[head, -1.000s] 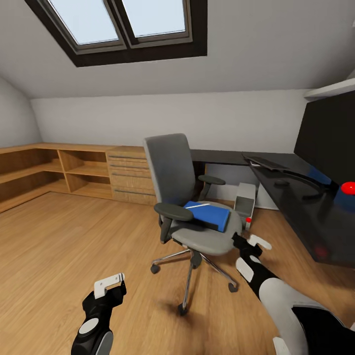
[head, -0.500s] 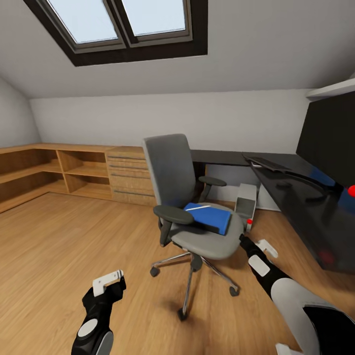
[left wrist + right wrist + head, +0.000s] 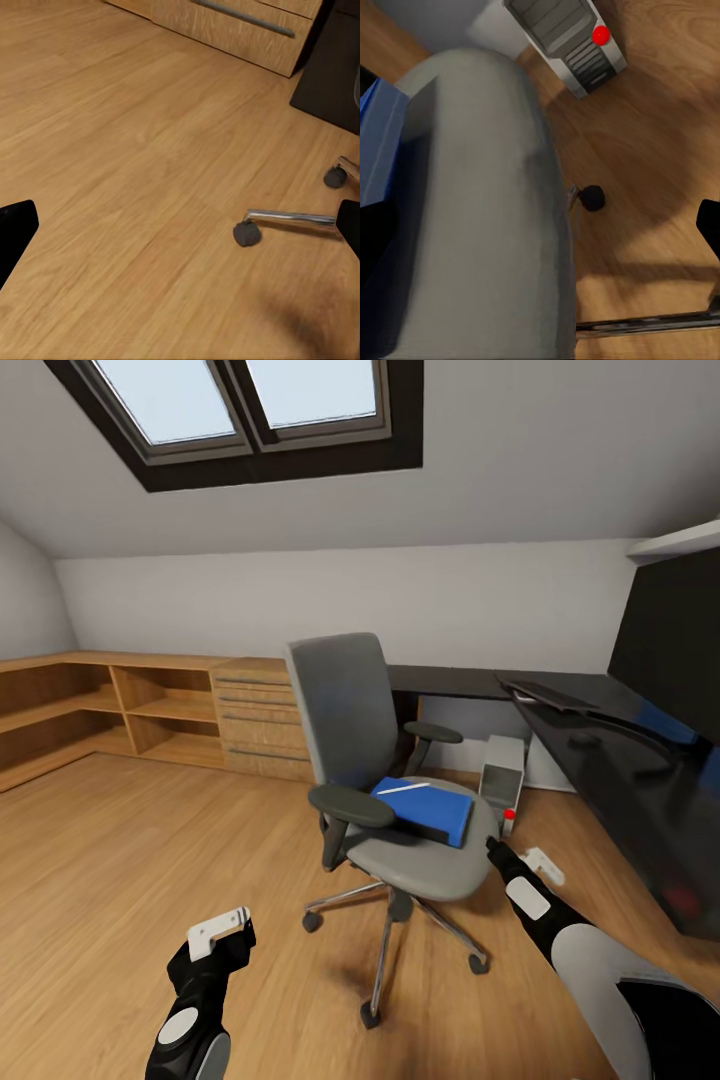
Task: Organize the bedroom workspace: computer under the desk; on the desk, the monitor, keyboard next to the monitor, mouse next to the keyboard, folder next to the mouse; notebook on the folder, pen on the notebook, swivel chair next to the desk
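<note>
Since the earlier frames, the right gripper [image 3: 520,852] has been drawn slightly back from the seat edge of the swivel chair [image 3: 400,780], its jaws spread and nothing held. The left gripper [image 3: 220,934] is seen hanging open and empty over the wooden floor [image 3: 120,840]. The folder [image 3: 430,807] lies on the seat, the computer [image 3: 502,770] under the desk [image 3: 600,760]
</note>
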Robot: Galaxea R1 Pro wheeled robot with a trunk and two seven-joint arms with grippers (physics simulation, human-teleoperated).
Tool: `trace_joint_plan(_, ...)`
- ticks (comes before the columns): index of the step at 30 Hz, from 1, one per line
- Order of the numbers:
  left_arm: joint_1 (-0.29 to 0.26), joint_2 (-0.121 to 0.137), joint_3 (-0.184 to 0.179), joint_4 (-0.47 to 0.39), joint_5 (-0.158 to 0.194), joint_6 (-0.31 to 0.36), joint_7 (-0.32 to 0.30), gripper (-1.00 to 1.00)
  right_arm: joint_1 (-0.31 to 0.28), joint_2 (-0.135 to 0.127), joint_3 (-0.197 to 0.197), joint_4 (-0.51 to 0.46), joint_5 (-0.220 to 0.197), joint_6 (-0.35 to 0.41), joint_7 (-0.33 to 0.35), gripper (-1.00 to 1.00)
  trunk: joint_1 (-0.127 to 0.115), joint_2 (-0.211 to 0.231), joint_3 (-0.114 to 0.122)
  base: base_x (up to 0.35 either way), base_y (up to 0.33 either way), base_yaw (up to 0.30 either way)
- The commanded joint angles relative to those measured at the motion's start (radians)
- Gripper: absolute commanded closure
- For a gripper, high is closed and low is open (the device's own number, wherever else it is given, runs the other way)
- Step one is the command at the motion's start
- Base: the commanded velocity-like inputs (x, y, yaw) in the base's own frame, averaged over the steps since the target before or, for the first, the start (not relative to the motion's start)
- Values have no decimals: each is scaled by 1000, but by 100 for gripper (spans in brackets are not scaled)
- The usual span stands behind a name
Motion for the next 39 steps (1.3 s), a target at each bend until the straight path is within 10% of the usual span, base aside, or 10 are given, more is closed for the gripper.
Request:
trace_joint_plan(1,-1,0,-1,-1,6,3,7,-100,0,0,-3,0,-6,7,-1,-100,0,0,-1,207,0,0)
trace_joint_plan(39,-1,0,3,-3,6,3,11,-100,0,-16,-4,-1,-68,84,-4,-100,0,0,-1,58,0,0)
